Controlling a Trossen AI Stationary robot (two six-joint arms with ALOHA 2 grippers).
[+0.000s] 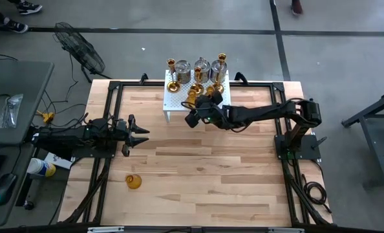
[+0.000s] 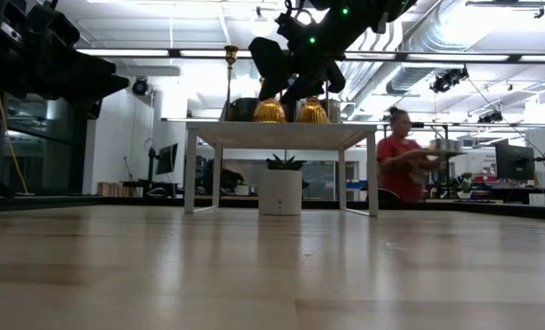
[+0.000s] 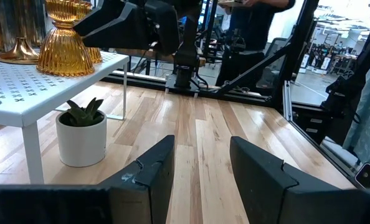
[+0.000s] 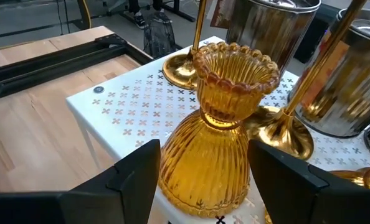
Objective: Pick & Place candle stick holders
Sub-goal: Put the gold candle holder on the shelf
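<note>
Ribbed amber glass holder (image 4: pixel 217 137) stands between right gripper's (image 4: pixel 200 180) dark fingers.

the left hand (image 3: pixel 200 177) hangs over the wooden table (image 3: pixel 197 134), fingers (image 3: pixel 151 174) apart with nothing between them. a white rack (image 3: pixel 29 93) carries an amber holder (image 3: pixel 65 46) near its edge and a gold base (image 3: pixel 17 53) beside it. a small potted plant (image 3: pixel 81 130) sits under the rack. the other arm (image 3: pixel 135 25) reaches over the rack.
</note>
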